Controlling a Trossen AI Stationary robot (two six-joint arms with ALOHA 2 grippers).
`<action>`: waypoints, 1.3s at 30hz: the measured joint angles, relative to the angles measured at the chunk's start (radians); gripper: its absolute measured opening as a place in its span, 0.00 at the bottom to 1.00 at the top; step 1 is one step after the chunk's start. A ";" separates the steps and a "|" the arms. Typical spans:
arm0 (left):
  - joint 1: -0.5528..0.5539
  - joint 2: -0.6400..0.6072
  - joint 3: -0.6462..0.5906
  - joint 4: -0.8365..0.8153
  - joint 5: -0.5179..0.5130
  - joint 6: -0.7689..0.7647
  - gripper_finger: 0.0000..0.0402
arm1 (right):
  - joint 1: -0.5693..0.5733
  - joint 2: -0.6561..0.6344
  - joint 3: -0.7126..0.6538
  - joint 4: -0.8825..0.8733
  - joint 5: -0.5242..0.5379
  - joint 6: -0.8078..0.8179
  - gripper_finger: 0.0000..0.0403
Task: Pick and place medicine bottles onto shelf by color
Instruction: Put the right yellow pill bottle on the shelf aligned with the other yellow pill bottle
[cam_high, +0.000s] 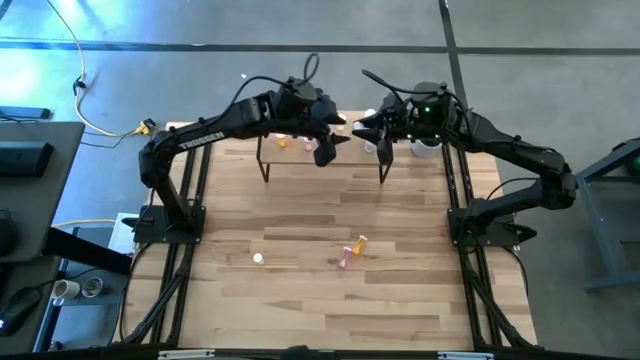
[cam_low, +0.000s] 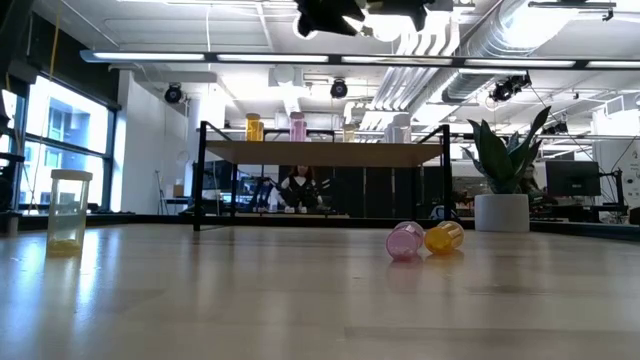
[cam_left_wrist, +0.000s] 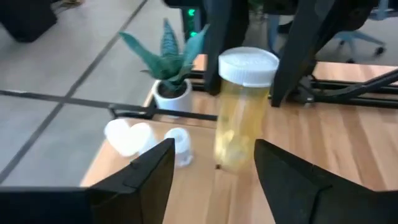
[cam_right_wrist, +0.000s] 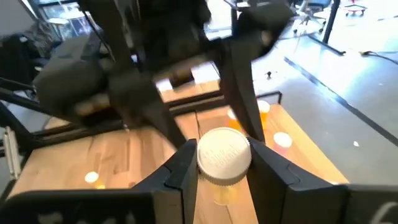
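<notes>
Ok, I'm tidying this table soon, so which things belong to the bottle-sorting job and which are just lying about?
Job: shelf; yellow bottle in the right gripper; open left gripper; fallen pink bottle; fallen amber bottle; upright bottle.
Lying about: potted plant.

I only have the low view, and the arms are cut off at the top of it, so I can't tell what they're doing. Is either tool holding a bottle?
Observer: Yes. The right tool is shut on the white cap of a yellow bottle.
Operator: And the left one?
Observer: The left tool is open, with that same bottle's body between its fingers.
Operator: Where is this happening?
Observer: From above, both tools meet over the shelf, toward its right end.
</notes>
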 joint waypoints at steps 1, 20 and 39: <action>0.005 -0.010 0.000 -0.007 -0.007 0.000 0.53 | -0.002 0.000 0.000 -0.006 0.002 -0.002 0.24; 0.030 -0.262 0.000 -0.202 0.000 -0.005 0.54 | -0.045 0.056 0.000 0.005 0.145 0.055 0.24; 0.027 -0.366 -0.042 -0.323 0.007 -0.054 0.54 | 0.011 0.243 -0.001 0.040 0.244 0.116 0.24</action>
